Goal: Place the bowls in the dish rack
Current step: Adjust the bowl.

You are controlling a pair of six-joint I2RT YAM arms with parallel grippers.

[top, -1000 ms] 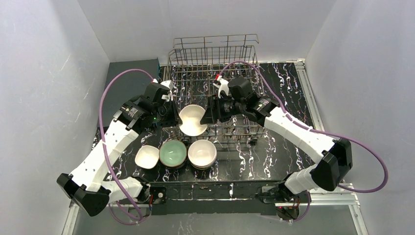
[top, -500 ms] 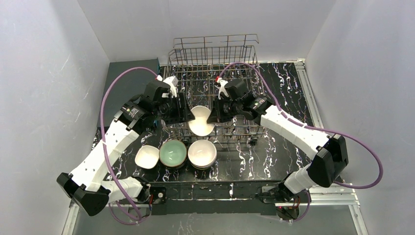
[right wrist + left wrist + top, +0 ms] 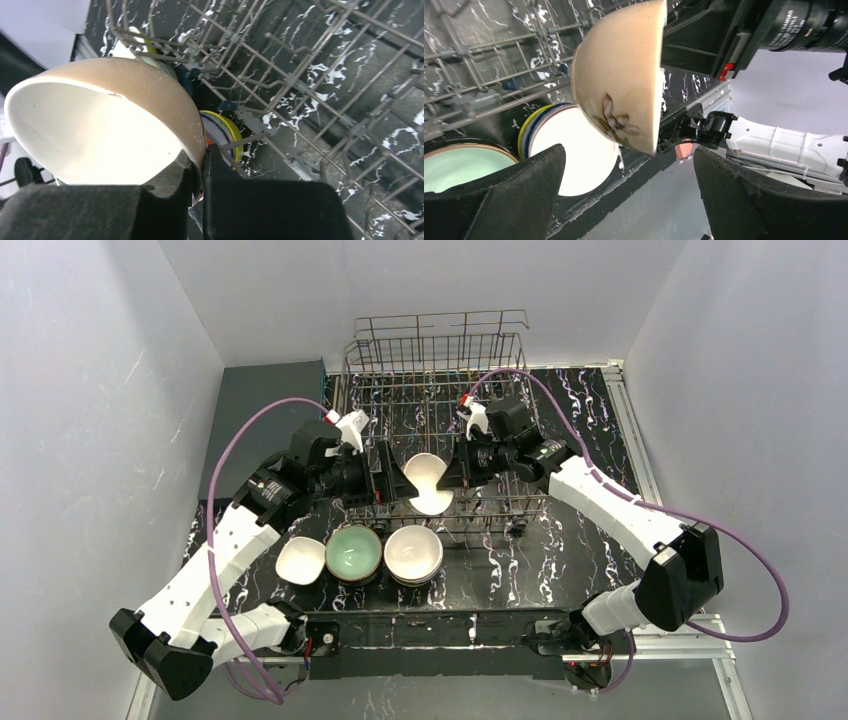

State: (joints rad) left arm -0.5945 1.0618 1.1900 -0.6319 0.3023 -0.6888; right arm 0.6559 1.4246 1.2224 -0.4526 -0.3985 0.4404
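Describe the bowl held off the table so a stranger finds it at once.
Start at the silver wire dish rack at the back of the table. Over its near edge the right hand pinches the rim of a peach-tan bowl. Unlike the mint green bowl and the white bowls on the table in front, it hangs tilted in the air, a brown sprig painted outside.

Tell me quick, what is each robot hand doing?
Left gripper: open, holding nothing.
Right gripper: closed on the rim of the peach-tan bowl.
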